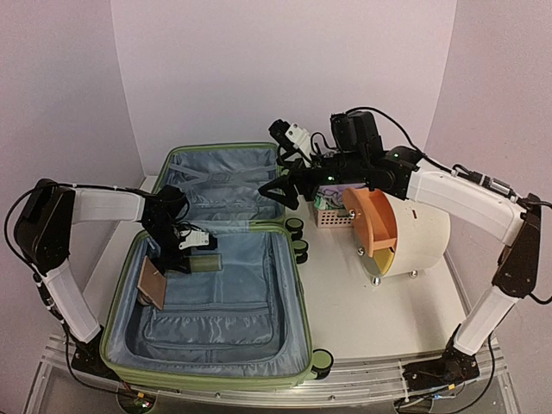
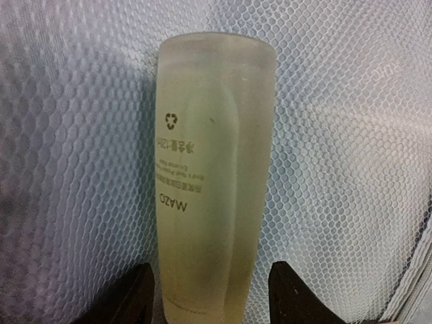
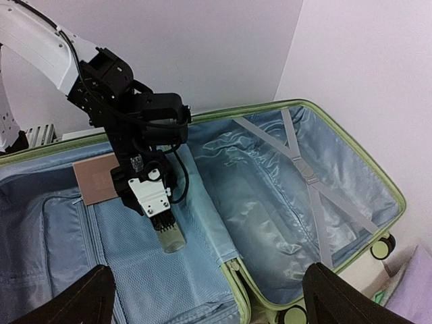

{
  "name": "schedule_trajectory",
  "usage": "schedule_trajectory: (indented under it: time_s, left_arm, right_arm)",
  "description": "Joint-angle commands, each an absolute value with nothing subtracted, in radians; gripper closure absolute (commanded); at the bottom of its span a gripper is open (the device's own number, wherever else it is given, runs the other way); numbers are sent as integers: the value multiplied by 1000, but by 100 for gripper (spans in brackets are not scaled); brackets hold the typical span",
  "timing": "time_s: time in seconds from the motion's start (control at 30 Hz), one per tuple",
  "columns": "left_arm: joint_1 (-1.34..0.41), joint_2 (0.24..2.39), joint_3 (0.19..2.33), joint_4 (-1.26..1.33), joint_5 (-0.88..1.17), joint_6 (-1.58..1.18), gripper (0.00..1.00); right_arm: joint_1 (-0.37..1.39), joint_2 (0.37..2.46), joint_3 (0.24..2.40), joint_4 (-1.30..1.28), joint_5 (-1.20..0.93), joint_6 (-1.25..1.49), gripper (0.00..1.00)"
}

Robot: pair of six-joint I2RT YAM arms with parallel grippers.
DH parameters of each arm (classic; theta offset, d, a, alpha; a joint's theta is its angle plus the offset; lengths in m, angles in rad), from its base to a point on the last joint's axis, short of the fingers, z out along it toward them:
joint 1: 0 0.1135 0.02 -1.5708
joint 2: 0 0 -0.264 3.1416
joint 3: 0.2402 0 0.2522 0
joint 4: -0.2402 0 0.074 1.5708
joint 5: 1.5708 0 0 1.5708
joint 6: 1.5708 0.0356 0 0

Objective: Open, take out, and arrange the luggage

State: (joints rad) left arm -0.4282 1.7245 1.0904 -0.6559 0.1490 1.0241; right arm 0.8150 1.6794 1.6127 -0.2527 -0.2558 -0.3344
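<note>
The light-green luggage (image 1: pixel 224 185) lies open flat, both halves showing grey-blue lining (image 3: pixel 270 202), the far half with crossed straps. A translucent yellowish bottle (image 2: pixel 212 169) lies on the mesh pocket of the near half (image 3: pixel 169 237). My left gripper (image 2: pixel 210 297) reaches down over the bottle's end. Its fingers (image 2: pixel 290 293) straddle the bottle with narrow gaps on both sides, so it stands open. In the top view that gripper (image 1: pixel 179 263) is at the near half's left part. My right gripper (image 1: pixel 274 193) hovers wide open and empty above the far half's right edge (image 3: pixel 210 300).
A flat brown card-like piece (image 1: pixel 153 285) leans at the near half's left wall (image 3: pixel 98 179). A small pink slotted basket (image 1: pixel 332 214) and a cream drum (image 1: pixel 423 241) with an orange lid (image 1: pixel 373 222) stand right of the case. Black-and-green wheels (image 1: pixel 297 233) jut toward them.
</note>
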Motion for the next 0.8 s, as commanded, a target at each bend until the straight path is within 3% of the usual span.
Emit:
schedule_trajectory:
  time_s: [0.0, 0.3, 0.37, 0.4, 0.53, 0.77]
  left_arm:
    - [-458, 1759, 1039, -628, 131, 1067, 49]
    - [-482, 1786, 943, -549, 116, 1091, 53]
    - [-482, 1791, 955, -547, 121, 1077, 62]
    - [-482, 1786, 985, -573, 154, 1047, 73]
    - [-482, 1761, 1099, -677, 275, 971, 98]
    - [-464, 1667, 1324, -786, 520, 838, 100]
  right_arm:
    - [821, 1621, 1583, -161, -282, -301, 2]
    - [822, 1635, 1576, -138, -286, -290, 2]
    - [822, 1643, 1584, -135, -271, -262, 2]
    - [821, 1648, 1592, -133, -268, -231, 2]
    - [822, 1647, 1593, -104, -211, -133, 2]
    - [821, 1566, 1467, 116, -117, 75, 2]
